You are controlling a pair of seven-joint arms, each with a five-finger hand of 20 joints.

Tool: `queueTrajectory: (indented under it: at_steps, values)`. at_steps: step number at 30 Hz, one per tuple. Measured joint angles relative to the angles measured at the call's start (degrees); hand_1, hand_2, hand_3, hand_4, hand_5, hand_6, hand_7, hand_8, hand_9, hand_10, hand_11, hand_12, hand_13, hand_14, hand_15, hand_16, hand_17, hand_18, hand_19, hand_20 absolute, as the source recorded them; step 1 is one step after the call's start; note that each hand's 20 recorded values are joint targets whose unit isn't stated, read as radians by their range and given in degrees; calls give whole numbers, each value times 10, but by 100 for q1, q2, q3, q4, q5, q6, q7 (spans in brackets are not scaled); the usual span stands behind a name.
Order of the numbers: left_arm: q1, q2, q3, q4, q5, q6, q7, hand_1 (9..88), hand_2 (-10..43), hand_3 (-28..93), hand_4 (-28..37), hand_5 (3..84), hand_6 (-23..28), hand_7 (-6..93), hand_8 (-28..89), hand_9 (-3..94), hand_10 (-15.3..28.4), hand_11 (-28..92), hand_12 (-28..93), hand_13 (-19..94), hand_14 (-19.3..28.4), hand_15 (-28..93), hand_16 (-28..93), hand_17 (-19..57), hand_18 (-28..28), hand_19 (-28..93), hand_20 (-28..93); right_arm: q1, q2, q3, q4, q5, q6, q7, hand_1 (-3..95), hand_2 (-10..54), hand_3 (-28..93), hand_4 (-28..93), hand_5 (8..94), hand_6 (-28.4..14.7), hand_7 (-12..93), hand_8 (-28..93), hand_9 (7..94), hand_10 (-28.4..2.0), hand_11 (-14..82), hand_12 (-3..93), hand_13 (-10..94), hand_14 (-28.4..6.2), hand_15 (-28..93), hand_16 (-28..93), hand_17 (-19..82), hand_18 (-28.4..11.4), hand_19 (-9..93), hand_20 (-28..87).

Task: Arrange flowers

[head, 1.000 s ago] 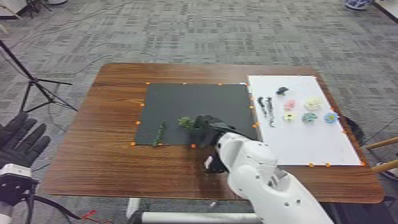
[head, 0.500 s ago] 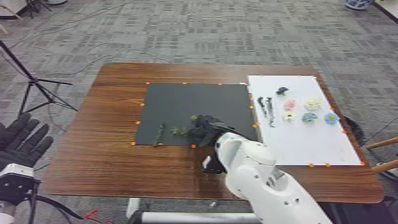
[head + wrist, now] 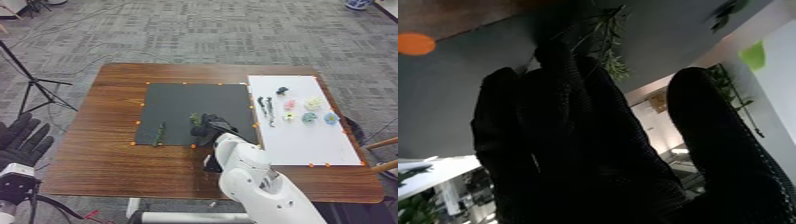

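The green sprig [image 3: 195, 119] lies on the black mat [image 3: 187, 100], right at the front of the right hand [image 3: 213, 129]; whether the glove touches it I cannot tell. It is small and feathery, with a thin stem and fine, narrow leaves. Its long axis runs roughly away from the robot, one end at the glove and the other towards the mat's far edge. The head view blends the leaves into a slim green tuft, while the right wrist view separates the leaflets and shows the stem passing behind the fingertips. There too, the fingers of the right hand [image 3: 576, 125] are straight and close together, the thumb standing well apart from them. A second, longer green stem [image 3: 160, 134] lies on the mat to the left, also running away from the robot, its far end tilted slightly right. To the right, the white board [image 3: 311, 145] bears dark stalks [image 3: 270, 111], a pink flower [image 3: 290, 104], a cream flower [image 3: 313, 103] and a light blue flower [image 3: 331, 118]. The left hand [image 3: 22, 142] is beside the brown table [image 3: 107, 170], fingers straight and slightly spread.
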Motion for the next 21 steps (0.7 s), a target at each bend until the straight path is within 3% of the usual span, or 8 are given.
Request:
queueTrajectory:
  at_steps: [21]
  values:
    - [-45,-2,-36,20,2,3,-79,239,188,704,-283,336,71,88,-69,274,117,117,124,194,123,197,-13,-38,97,158,121,-65,-79,-142,0,-81,257,-256,236,171,748,-165,578,-173,49,-95,538,-284,258,221,554,-226,786,302,303,-284,842,326]
